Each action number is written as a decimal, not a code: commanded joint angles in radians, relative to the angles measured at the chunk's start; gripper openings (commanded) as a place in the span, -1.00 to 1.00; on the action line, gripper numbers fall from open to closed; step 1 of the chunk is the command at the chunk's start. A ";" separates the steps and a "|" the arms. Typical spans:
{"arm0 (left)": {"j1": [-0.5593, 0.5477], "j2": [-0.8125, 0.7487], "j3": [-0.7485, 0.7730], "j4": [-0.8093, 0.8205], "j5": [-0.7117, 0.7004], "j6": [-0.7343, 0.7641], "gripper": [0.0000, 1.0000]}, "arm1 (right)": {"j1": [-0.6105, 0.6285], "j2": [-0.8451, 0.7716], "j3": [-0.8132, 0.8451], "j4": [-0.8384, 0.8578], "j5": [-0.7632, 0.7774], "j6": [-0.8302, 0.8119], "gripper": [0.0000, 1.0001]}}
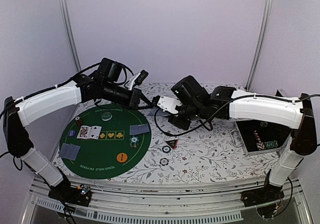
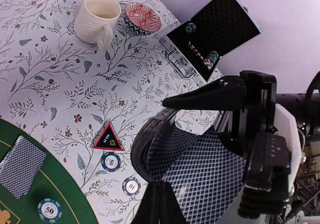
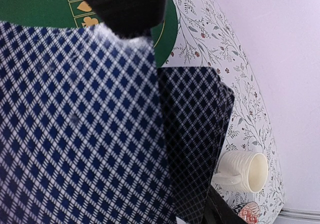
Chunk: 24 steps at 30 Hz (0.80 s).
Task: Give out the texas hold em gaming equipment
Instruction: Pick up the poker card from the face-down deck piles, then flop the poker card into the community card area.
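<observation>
The right gripper [image 1: 161, 104] is clamped on a stack of grey-blue, diamond-backed playing cards [image 2: 200, 169]. It holds the stack in the air above the floral tablecloth [image 1: 200, 149], just off the far right rim of the round green felt mat [image 1: 97, 159]. The left gripper [image 2: 156, 189] faces it at the stack's upper edge. Its fingers sit almost together there, but I cannot tell whether they actually pinch a card.

The stack bows and fans between the two tools, so I judge the cards thin, springy and slick. They are light and easily creased, and several are likely to slide off at once. The safest hold is probably a free corner of the outermost card, drawn along its face rather than by squeezing the whole fan.

Two face-down pairs of cards [image 1: 140, 129] lie on the mat. Edge-striped poker chips [image 2: 110, 161] and a black-and-red triangular marker [image 2: 108, 139] rest on the cloth nearby.
</observation>
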 commanded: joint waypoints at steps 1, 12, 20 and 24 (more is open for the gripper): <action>-0.003 -0.044 0.018 -0.003 -0.011 0.014 -1.00 | -0.004 -0.011 -0.013 0.032 0.021 0.006 -0.09; 0.024 -0.091 0.027 -0.034 -0.069 0.041 -1.00 | -0.014 -0.016 -0.021 0.035 0.021 0.009 -0.09; 0.095 -0.166 0.026 -0.102 -0.111 0.106 -1.00 | -0.021 -0.016 -0.024 0.036 0.022 0.013 -0.09; 0.140 -0.190 0.056 -0.215 -0.223 0.192 -1.00 | -0.023 -0.019 -0.027 0.036 0.024 0.014 -0.09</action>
